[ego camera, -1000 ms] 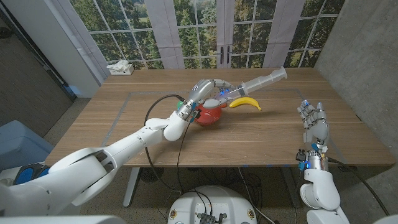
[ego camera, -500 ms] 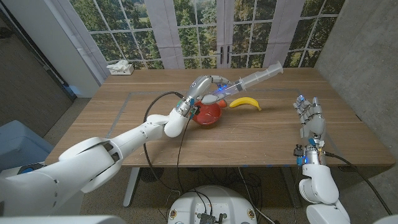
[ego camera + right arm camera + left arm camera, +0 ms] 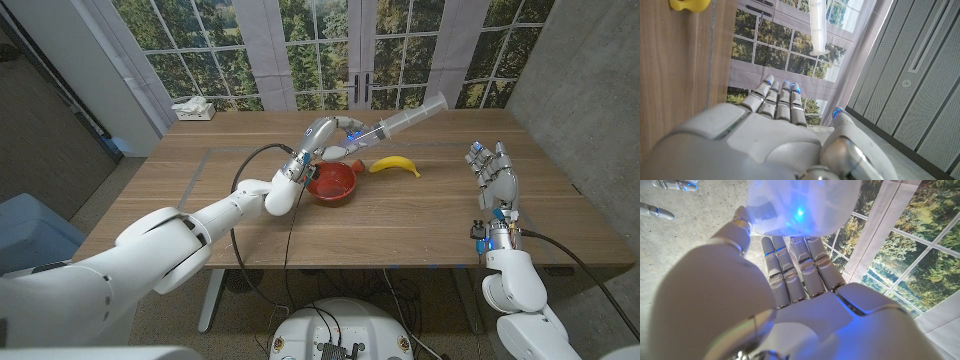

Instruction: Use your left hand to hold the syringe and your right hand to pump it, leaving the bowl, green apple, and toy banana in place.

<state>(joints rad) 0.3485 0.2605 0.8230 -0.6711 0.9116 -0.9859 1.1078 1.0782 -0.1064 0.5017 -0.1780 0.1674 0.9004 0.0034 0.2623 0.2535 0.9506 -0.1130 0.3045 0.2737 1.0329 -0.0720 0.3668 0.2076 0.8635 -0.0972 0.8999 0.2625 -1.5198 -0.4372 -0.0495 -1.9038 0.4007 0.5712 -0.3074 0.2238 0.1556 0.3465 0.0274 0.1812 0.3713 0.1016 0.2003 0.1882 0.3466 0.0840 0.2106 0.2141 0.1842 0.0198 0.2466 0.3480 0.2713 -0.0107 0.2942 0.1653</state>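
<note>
My left hand (image 3: 330, 131) grips the barrel of a clear syringe (image 3: 405, 119) above the far middle of the table. The syringe slants up toward the right, its plunger end (image 3: 441, 100) highest. In the left wrist view the translucent barrel (image 3: 800, 207) sits against the curled fingers (image 3: 790, 267). Under the hand stands a red bowl (image 3: 333, 183), and a yellow toy banana (image 3: 395, 165) lies just right of it. My right hand (image 3: 492, 176) is raised at the table's right side, fingers spread and holding nothing, well apart from the plunger. In the right wrist view, the syringe's end (image 3: 817, 30) and the banana (image 3: 690, 4) lie beyond that hand (image 3: 780, 130).
A tissue box (image 3: 193, 108) sits at the far left corner of the wooden table (image 3: 420, 220). A black cable (image 3: 250, 170) runs along my left arm. Glass doors stand behind the table, and a grey wall lies to the right.
My left hand has moved the syringe a little back from over the bowl. My right hand has risen and drifted inward toward the syringe.
</note>
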